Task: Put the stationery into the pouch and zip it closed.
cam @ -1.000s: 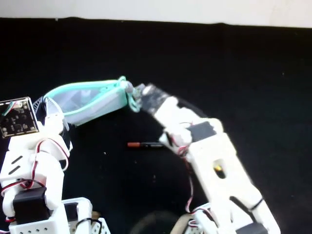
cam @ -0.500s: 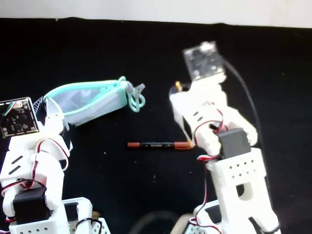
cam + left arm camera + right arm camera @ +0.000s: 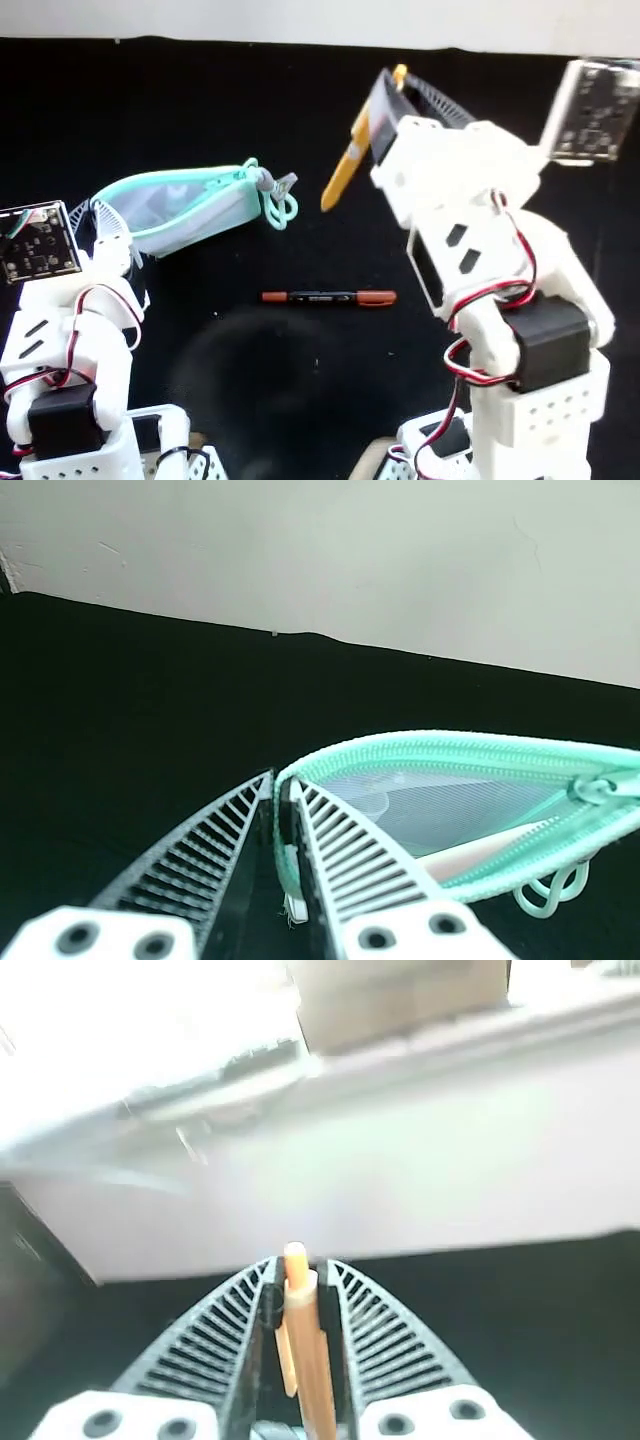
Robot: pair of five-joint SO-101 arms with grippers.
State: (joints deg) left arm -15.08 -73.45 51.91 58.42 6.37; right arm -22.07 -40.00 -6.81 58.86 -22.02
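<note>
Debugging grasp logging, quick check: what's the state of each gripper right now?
Left gripper: closed on the rim of the pouch.
Right gripper: closed on an orange pen, held raised.

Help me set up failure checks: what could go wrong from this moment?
1. The right gripper pinches the orange pen near one end, so its long tilted free length could swing or slip.
2. The left gripper holds the pouch at one rim only, and its mouth is narrow. The pen tip might catch the zip or shove the pouch aside.
3. A low approach could knock the marker lying between the arms.
</note>
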